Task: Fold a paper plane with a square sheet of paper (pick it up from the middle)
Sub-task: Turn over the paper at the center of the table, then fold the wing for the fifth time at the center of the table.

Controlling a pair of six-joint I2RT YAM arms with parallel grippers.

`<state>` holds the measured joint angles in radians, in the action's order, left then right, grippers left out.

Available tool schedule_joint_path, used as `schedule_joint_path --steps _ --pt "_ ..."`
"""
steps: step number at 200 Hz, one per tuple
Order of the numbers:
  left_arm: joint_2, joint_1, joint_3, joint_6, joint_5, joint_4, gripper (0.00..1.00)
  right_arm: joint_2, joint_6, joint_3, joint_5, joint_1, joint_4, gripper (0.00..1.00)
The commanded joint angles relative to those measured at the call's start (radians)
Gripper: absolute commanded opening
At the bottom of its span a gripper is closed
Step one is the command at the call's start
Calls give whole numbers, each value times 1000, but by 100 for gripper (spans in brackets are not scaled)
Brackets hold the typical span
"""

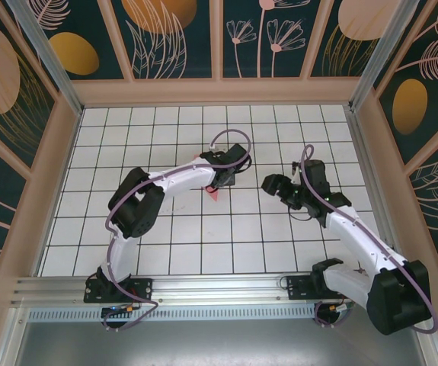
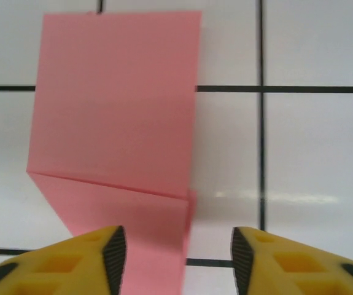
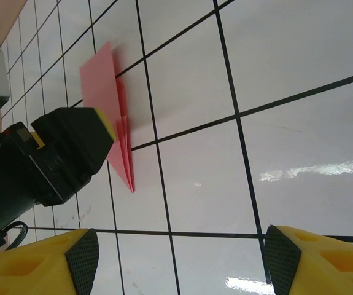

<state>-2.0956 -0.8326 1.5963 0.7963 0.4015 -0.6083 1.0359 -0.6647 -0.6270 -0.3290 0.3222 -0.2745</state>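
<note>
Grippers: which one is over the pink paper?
The left gripper: the folded paper reaches between its open fingers. The right gripper hangs over bare tiles, apart.

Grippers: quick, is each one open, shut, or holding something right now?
Left gripper: open, fingers apart over the paper plane, not pinching it.
Right gripper: open, holding nothing.

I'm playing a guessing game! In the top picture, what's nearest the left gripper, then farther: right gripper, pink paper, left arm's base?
1. pink paper, right under the left gripper.
2. right gripper, a little way off to its right.
3. left arm's base, way down at the near edge, on the left.
</note>
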Motion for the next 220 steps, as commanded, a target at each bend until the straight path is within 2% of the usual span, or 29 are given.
schedule_joint_path --steps 1,24,39,73,94,111,146,173,220 --pt "-4 0 43 -44 -70 55 62 -48 -19 24 30 -3 -26 75" --pt "53 3 16 -51 -98 127 81 -79 -2 31 25 -3 -37 76" --pt "101 17 -32 -51 -141 189 86 -81 19 36 8 -3 -34 76" --pt "264 98 -231 4 -221 351 90 -16 16 54 -81 42 58 71" --pt "374 163 -390 27 -245 421 91 61 -21 38 -73 114 136 60" --pt "478 210 -509 52 -223 440 92 142 -65 15 -59 182 216 50" --pt "623 271 -714 106 -210 472 96 370 -99 -126 -31 283 265 38" --pt "695 283 -799 127 -180 464 98 539 -100 -270 -24 315 241 35" --pt "763 294 -885 146 -152 471 99 803 -104 -501 -40 323 170 34"
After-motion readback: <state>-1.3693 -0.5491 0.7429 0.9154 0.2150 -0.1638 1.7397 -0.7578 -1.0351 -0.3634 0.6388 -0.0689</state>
